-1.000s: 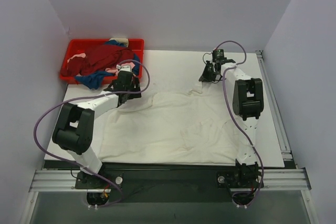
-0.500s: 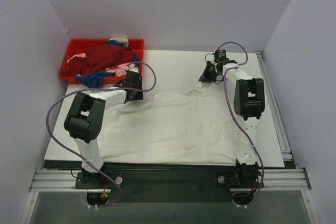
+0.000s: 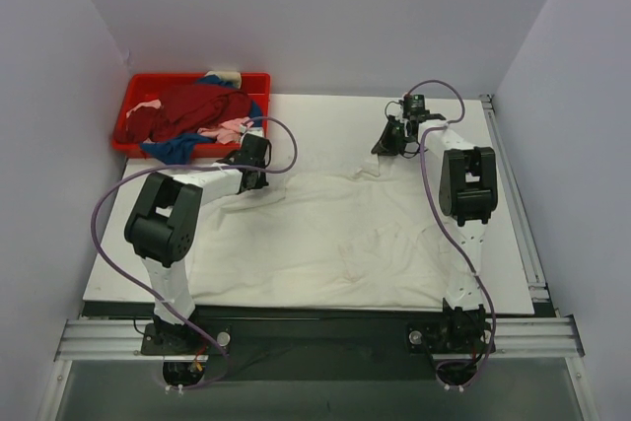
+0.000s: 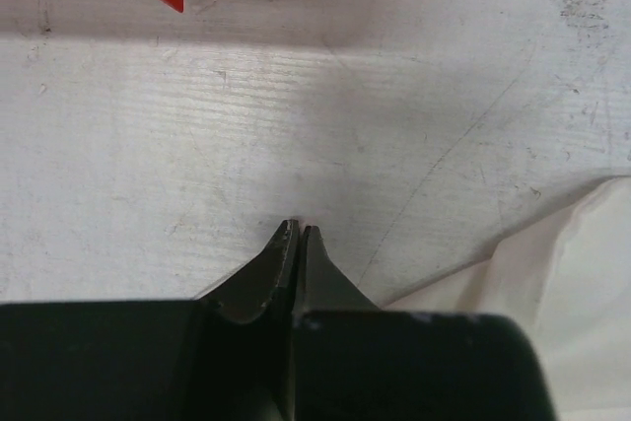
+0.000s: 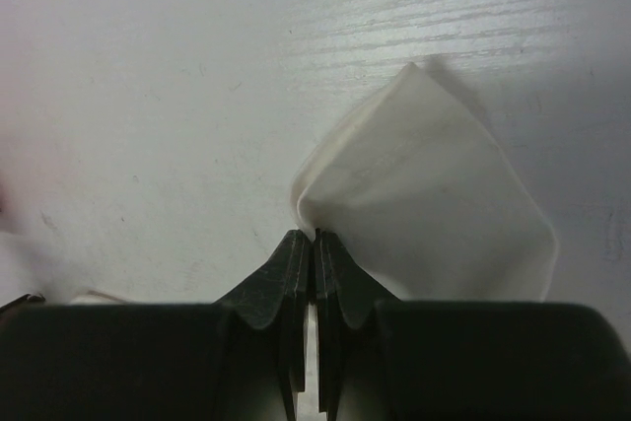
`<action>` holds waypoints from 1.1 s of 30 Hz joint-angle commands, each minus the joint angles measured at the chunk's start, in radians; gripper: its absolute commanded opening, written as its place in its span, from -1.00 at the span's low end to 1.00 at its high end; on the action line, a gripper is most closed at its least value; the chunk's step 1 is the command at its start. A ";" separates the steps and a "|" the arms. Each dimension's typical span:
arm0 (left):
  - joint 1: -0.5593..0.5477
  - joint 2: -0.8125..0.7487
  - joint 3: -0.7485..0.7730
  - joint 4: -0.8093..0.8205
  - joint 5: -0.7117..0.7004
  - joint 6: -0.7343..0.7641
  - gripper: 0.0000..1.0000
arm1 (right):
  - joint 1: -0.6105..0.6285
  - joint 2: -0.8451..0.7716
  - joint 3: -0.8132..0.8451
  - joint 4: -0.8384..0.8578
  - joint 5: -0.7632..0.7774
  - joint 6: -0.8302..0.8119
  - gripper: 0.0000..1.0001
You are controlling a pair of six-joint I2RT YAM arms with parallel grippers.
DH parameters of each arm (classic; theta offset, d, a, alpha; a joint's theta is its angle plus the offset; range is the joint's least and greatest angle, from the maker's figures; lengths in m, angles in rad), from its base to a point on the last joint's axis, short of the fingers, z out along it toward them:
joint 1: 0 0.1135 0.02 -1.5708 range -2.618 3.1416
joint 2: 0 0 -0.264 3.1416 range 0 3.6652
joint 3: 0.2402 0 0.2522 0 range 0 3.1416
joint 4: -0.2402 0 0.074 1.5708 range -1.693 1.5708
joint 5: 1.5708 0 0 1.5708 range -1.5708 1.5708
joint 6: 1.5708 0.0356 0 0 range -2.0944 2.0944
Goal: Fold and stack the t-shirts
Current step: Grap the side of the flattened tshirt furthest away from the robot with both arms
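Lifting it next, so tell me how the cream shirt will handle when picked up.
Probably floppy: the cream shirt lies wrinkled and flat, so it should sag between grips. Likely light: its corner at the right gripper tents in a thin fold.

White-black arms (image 3: 163,227), purple cables (image 3: 95,219), black fingers (image 4: 276,265)

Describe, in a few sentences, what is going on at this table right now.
Two robot arms are working on a cream-white t-shirt spread across the table. The right fingers are shut on a fold at its far right corner. The left fingers are shut at its far left edge; whether they caught cloth is unclear. The other shirts lie heaped in the red tray, not yet folded.
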 commanded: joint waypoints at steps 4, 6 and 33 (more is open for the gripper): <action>0.001 -0.029 0.040 -0.025 -0.070 0.002 -1.00 | -0.006 -0.090 -0.031 -0.019 -0.032 0.002 -1.00; 0.004 -0.068 0.027 -0.022 -0.099 0.005 -1.00 | -0.007 -0.119 -0.037 -0.019 -0.030 0.005 -1.00; 0.116 -0.218 0.047 0.036 -0.162 0.086 -1.00 | -0.038 -0.264 0.049 -0.068 -0.015 0.020 -1.00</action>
